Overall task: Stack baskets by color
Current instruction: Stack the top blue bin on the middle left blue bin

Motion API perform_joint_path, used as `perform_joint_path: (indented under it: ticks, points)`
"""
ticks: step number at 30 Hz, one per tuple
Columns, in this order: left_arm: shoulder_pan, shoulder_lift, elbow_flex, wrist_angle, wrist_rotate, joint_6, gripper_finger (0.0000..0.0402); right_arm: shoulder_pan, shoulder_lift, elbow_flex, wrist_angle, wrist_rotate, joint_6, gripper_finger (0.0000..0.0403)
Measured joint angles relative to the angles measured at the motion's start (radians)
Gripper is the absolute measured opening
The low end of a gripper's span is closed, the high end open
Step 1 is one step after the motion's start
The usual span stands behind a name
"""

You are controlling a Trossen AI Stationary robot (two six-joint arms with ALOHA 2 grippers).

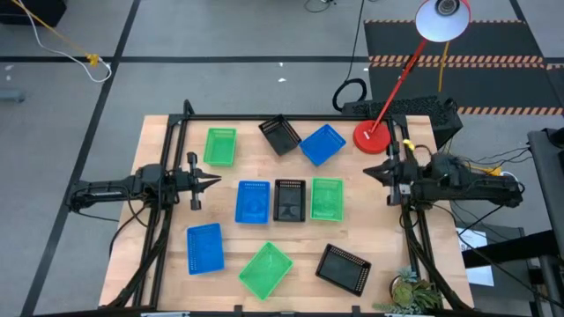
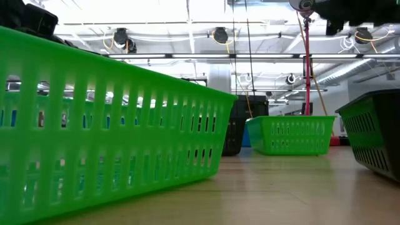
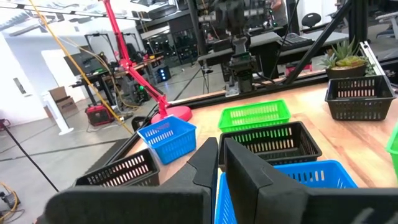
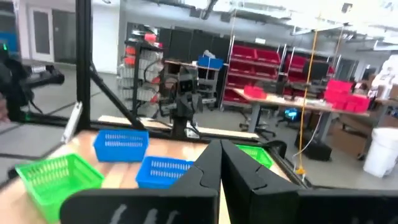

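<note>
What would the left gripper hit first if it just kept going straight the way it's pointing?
Most likely the blue basket in the middle row. The left gripper points across the table toward it, fingers shut. It may sit above the rim, so it could pass over; height is unclear.

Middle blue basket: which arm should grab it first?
Probably left. The left gripper sits just beside the middle blue basket, nothing between. The right gripper would have to reach past the green and black baskets.
</note>
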Motion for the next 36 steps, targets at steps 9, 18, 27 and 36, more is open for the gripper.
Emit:
perform_joint_path:
  ticks: [9, 18, 27, 36]
  points:
    - [0.000, 0.000, 0.000, 0.004, 0.000, -0.006, 0.0031, 0.000, 0.246, 0.367, -0.299, 0.049, 0.086, 0.0000]
    - [0.000, 0.000, 0.000, 0.005, 0.000, -0.010, 0.0031, 0.000, 0.464, 0.631, -0.556, 0.055, 0.136, 0.0000]
    - [0.000, 0.000, 0.000, 0.005, 0.000, -0.038, 0.0031, 0.000, 0.634, 0.763, -0.743, 0.054, 0.202, 0.0000]
    - [0.000, 0.000, 0.000, 0.010, -0.001, -0.139, 0.0031, 0.000, 0.698, 0.763, -0.749, 0.054, 0.155, 0.0000]
